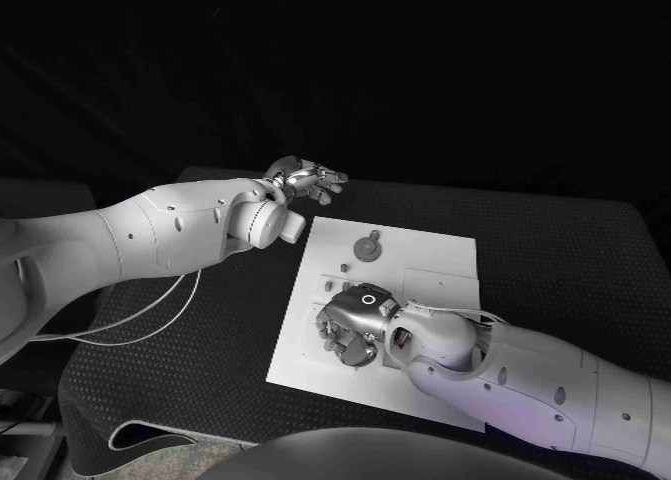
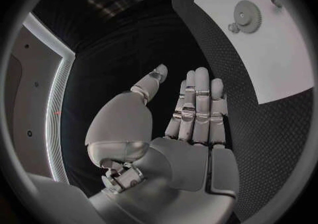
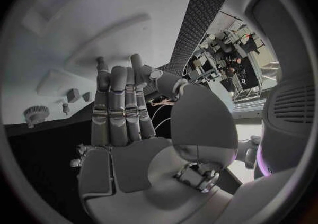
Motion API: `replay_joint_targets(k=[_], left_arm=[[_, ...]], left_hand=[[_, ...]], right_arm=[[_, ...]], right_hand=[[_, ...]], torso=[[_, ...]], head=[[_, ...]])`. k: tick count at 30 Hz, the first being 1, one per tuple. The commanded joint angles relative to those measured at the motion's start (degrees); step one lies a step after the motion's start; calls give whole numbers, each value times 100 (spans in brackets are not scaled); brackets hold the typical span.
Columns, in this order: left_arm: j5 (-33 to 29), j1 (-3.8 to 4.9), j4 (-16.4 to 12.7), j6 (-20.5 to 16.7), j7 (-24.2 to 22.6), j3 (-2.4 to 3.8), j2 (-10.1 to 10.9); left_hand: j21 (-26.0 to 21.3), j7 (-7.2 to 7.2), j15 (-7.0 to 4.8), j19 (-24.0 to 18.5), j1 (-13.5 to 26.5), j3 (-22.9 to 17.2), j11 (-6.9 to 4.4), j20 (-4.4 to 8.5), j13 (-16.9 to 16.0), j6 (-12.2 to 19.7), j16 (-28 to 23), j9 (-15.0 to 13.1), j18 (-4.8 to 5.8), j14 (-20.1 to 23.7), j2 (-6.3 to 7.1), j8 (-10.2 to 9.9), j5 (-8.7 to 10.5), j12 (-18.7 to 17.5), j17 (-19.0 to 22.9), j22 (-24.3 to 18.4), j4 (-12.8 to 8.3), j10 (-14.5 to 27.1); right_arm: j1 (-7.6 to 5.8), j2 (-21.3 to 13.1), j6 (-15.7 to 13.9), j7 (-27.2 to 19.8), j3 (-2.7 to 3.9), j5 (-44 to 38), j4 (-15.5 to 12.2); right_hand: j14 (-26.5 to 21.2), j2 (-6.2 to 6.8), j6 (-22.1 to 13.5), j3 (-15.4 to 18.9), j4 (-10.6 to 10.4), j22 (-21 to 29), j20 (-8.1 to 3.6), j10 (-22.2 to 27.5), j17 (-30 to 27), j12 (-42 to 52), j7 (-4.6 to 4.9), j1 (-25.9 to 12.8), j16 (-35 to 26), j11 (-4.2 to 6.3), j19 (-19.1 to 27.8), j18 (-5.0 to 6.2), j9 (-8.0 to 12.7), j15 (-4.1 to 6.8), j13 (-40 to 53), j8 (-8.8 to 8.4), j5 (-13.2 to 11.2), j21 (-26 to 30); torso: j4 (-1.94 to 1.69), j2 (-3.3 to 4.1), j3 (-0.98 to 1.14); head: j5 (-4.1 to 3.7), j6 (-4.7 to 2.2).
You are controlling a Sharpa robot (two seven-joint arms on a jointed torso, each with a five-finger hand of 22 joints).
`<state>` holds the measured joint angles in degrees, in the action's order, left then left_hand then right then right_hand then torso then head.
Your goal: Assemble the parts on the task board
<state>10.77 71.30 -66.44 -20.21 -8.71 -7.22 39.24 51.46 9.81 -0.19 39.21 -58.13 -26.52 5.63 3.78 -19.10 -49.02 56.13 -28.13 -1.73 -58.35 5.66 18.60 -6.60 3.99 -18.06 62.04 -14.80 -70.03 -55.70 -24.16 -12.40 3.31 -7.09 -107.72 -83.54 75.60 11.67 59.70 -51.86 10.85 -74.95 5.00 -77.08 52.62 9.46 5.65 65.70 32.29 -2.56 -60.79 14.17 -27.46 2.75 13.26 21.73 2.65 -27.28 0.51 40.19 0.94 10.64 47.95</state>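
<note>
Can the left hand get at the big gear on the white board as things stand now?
Probably yes. The left hand hovers open beyond the board's far corner, nothing lies between it and the gear, and the right hand is nearer the robot.

A matt, smooth white surface is shown by the task board (image 1: 422,262), much like painted plate or plastic. The table (image 1: 566,250) around the task board is covered by a black mat with a fine woven or dimpled texture, rough and unreflective. Toward the far edge of the task board a toothed gear (image 2: 248,16) is seen, grey and dull, with a metallic look. The left hand (image 1: 304,182), beyond the task board's far corner, is finished in brushed silver metal with soft highlights. The same satin silver is seen on the right hand (image 1: 357,322) over the task board. Both arms are clad in smooth, glossy white plastic shells.
</note>
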Motion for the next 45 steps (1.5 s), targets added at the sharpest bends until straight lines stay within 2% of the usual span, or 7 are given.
replay_joint_targets(k=[1,14,31,34,38,43,45], left_arm=[[-28,8,-7,66,-37,4,-9],[-28,8,-5,71,-34,4,-9],[-28,8,-21,72,-27,4,2],[-28,8,-23,70,-25,4,3],[-28,8,-31,66,-18,4,9],[-28,8,-31,75,-6,4,6],[-28,8,-27,61,3,4,3]], left_hand=[[-38,3,0,3,40,-5,-2,200,8,49,-40,6,19,-37,1,34,27,2,-6,9,29,23],[-41,3,0,3,42,-5,-1,200,8,52,-43,8,19,-36,1,37,27,2,-10,11,32,24],[-45,4,1,3,43,-4,-1,199,8,53,-46,11,20,-36,2,39,28,2,-14,13,34,26],[-46,4,1,3,43,-4,-1,199,8,53,-47,12,20,-36,2,40,28,2,-15,14,35,26],[-47,4,1,3,44,-5,-1,199,8,53,-48,12,20,-36,0,41,28,2,-17,15,37,26],[-47,5,1,5,48,-5,0,199,8,55,-48,14,20,-37,-6,42,28,1,-19,16,43,28],[-48,5,1,6,49,-5,1,199,9,56,-49,15,20,-37,-7,42,28,1,-20,17,44,29]], right_arm=[[19,1,138,-23,-14,-107,14],[19,4,-165,226,-16,-577,20],[19,39,96,92,-41,-384,-2],[19,42,160,61,-50,-345,-1],[19,34,105,63,-57,-272,-1],[19,31,-37,83,-56,-203,17],[18,25,-102,87,-56,-118,12]], right_hand=[[5,-51,29,3,44,-116,-6,-32,10,-3,0,-13,18,0,-21,83,-228,54,10,13,15,-30],[8,-32,45,-20,80,-115,-11,-43,16,-2,-8,-11,32,7,-24,83,-246,60,31,18,13,-46],[-6,25,23,-37,92,-111,2,-7,7,-33,5,-65,34,-11,5,83,-253,41,55,-15,36,-56],[-12,65,9,66,154,-114,18,22,-15,-61,18,-137,28,-26,40,83,-252,27,75,-49,130,-68],[-48,81,-21,378,244,-110,36,67,-51,-108,33,-303,15,-48,98,83,-257,7,113,-106,419,-90],[-72,116,-92,581,252,-104,52,142,-92,-165,63,-407,-6,-77,136,83,-251,-13,124,-168,414,-90],[-93,164,-200,692,250,-97,61,245,-118,-232,112,-451,-20,-115,167,83,-230,-42,114,-241,383,-82]], torso=[[4,0,3],[5,-1,6],[6,-3,-1],[0,0,0],[1,-3,-1],[4,0,6],[1,0,4]], head=[[3,3],[-6,-10],[-23,-19],[-27,-14],[-33,-11],[-37,-9],[-35,-4]])
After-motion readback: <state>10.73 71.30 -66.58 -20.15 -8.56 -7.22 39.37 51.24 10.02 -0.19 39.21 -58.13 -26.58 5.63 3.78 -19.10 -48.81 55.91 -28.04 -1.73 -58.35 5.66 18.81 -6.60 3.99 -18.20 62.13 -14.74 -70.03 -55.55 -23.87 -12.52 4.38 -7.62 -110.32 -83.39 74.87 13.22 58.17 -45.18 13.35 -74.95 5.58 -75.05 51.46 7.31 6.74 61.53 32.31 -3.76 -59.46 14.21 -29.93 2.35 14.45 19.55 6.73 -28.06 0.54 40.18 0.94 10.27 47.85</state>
